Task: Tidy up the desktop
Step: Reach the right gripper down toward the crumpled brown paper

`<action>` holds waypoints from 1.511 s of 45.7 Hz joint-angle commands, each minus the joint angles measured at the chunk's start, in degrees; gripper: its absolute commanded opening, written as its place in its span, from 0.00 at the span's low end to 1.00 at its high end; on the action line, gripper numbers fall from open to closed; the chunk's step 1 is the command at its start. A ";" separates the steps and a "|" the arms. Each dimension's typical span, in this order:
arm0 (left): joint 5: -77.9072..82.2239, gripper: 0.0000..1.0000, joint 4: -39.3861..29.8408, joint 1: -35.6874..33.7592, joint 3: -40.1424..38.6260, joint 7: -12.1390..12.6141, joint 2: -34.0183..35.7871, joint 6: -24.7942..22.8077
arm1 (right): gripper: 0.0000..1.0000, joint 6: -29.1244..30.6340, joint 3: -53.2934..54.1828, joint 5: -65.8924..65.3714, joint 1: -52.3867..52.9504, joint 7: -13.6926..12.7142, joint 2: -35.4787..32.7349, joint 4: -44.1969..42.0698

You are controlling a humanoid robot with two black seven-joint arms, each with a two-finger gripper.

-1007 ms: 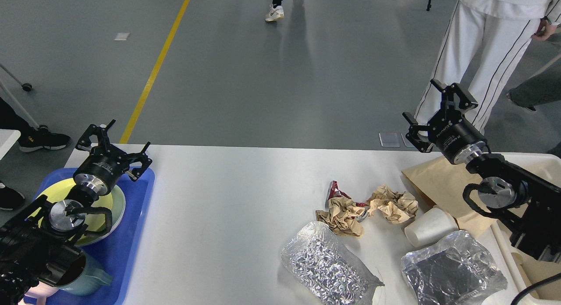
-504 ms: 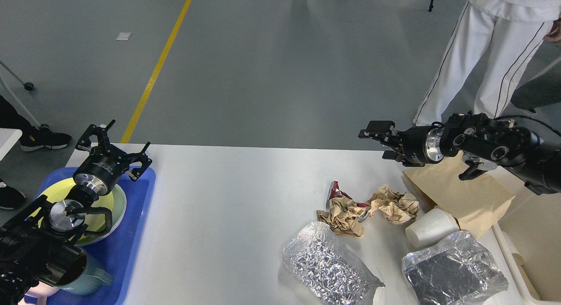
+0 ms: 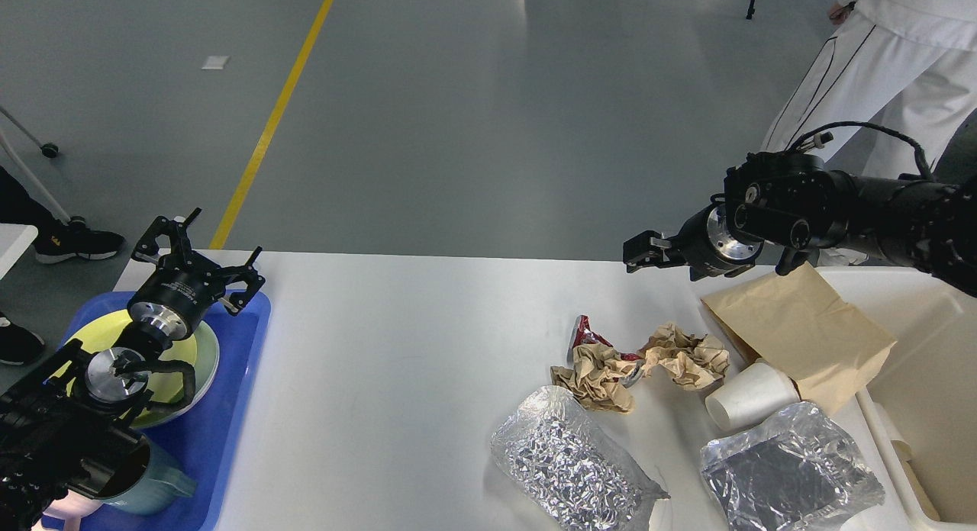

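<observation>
Reaching w/ my right gripper (image 3: 640, 255) over the far edge of the desktop (image 3: 412, 348), above & apart from the trash; risk as I judge it: crumpled paper (image 3: 603, 367) lies on a red wrapper (image 3: 584, 331) & just beside a 2nd paper wad (image 3: 687, 355), so a low pinch could drag both or push them off; the cup (image 3: 749, 395) lies on its side touching the brown bag (image 3: 798, 334) & could roll if nudged; foil bags (image 3: 565, 458) are slick, may slip; right gripper seen side-on & dark, fingers pointing left, can't tell if spread or closed, nothing seen held or touched; left gripper (image 3: 197, 250) fingers spread wide, empty, hanging over the plate (image 3: 206, 355) in the blue tray (image 3: 244, 348) at the desktop's left end; bin (image 3: 927, 348) sits at the right end.
</observation>
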 commanded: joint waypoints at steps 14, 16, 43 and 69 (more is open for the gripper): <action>0.00 0.96 0.00 0.00 0.01 0.00 0.01 -0.01 | 1.00 25.93 -4.16 8.52 19.44 0.01 0.59 6.28; 0.00 0.96 0.00 0.00 0.01 0.00 0.01 -0.01 | 1.00 25.93 -4.33 8.52 21.29 0.01 0.59 7.33; 0.00 0.96 0.00 0.00 0.01 0.00 0.01 -0.01 | 1.00 10.92 -1.52 8.70 -5.94 -0.69 8.85 -2.32; 0.00 0.96 0.00 0.00 0.01 0.00 -0.08 -0.01 | 1.00 4.94 2.26 8.78 -17.90 -0.78 13.07 -12.17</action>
